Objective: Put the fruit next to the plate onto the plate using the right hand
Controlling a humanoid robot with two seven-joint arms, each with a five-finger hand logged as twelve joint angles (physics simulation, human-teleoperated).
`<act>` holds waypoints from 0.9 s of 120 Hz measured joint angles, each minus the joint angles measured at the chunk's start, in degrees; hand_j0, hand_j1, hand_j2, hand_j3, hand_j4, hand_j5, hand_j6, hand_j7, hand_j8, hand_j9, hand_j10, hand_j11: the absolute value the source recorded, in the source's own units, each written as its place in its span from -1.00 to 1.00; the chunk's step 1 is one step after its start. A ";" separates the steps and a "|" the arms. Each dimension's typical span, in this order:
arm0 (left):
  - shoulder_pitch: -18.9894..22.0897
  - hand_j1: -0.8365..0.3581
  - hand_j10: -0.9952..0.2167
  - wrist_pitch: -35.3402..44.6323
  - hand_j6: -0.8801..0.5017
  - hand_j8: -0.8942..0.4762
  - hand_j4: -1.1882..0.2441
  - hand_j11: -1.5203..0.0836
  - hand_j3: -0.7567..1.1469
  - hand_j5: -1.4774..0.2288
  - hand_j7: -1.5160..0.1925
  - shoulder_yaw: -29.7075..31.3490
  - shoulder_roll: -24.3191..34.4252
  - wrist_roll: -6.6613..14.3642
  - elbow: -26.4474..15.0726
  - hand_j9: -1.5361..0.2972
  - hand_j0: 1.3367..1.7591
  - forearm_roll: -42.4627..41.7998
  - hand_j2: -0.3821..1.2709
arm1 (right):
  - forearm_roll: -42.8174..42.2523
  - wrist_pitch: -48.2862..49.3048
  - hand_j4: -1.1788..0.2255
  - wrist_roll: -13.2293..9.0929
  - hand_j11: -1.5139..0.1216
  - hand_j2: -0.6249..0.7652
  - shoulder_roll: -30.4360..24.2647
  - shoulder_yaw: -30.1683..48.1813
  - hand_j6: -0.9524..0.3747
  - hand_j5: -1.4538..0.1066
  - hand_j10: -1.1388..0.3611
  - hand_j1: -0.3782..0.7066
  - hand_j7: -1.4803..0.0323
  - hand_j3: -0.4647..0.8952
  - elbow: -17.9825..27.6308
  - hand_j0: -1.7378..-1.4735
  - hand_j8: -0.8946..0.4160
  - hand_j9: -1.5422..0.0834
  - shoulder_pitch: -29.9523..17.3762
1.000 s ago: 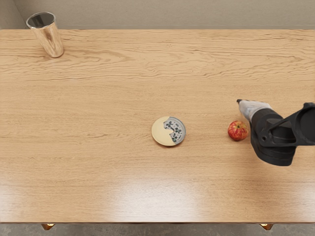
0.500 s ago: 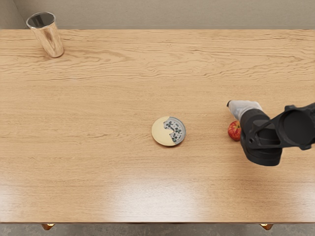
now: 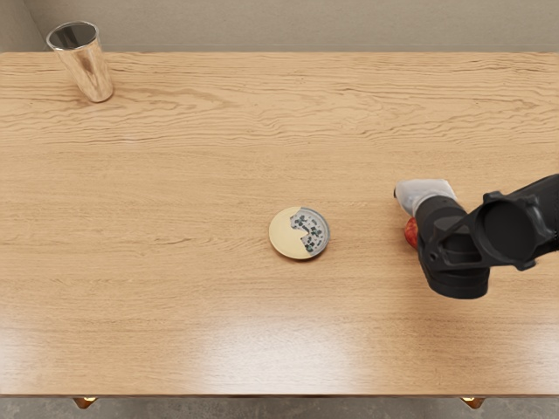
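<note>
A small round plate, cream with a grey-speckled right half, lies near the middle of the wooden table. To its right sits a red apple, showing only as a thin red sliver. My right hand comes in from the right edge and hangs over the apple, its dark wrist and forearm covering most of the fruit. From here I cannot make out whether the hand touches the apple. The left arm is out of view.
A shiny metal cup stands at the far left corner of the table. The table's near edge runs along the bottom of the view.
My right hand has slid left over the apple. The fruit was in full view a second ago and is now almost wholly hidden. Apple and plate have not moved.
</note>
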 joint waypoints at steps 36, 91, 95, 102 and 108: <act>0.00 0.98 0.64 0.00 0.27 0.30 0.66 0.90 -0.20 0.73 0.77 0.01 0.00 -0.02 0.01 0.68 0.52 0.00 -0.54 | 0.77 0.01 0.25 0.00 0.37 -0.19 1.09 -0.93 -0.02 0.36 0.12 -0.29 0.44 -0.32 0.00 -0.40 -0.09 0.41 0.33; 0.00 0.98 0.64 0.00 0.27 0.30 0.66 0.90 -0.20 0.73 0.77 0.00 0.00 0.00 0.00 0.68 0.52 0.00 -0.54 | 0.83 0.05 -0.05 -0.06 0.02 -0.15 1.56 -1.65 -0.21 -0.01 -0.17 0.13 0.07 -0.32 0.06 -0.38 -0.39 0.06 -0.06; 0.00 0.98 0.64 0.00 0.27 0.30 0.66 0.90 -0.20 0.73 0.77 0.01 0.00 -0.01 0.00 0.68 0.52 0.00 -0.54 | 0.83 0.06 -0.08 -0.07 -0.02 -0.13 1.69 -1.63 -0.17 -0.05 -0.20 0.15 0.03 -0.32 0.07 -0.38 -0.36 0.02 -0.03; 0.00 0.98 0.64 0.00 0.27 0.30 0.66 0.90 -0.21 0.73 0.77 0.01 0.00 -0.01 -0.01 0.68 0.52 0.00 -0.54 | 0.80 0.10 -0.09 -0.09 -0.09 -0.09 1.97 -1.61 -0.13 -0.13 -0.24 0.17 -0.04 -0.32 0.09 -0.36 -0.31 -0.05 0.04; 0.00 0.98 0.64 0.00 0.27 0.30 0.66 0.90 -0.21 0.73 0.77 0.01 0.00 -0.01 -0.01 0.68 0.52 0.00 -0.54 | 0.78 0.09 -0.09 -0.10 -0.14 -0.04 2.12 -1.60 -0.12 -0.17 -0.28 0.18 -0.09 -0.32 0.10 -0.35 -0.31 -0.10 0.09</act>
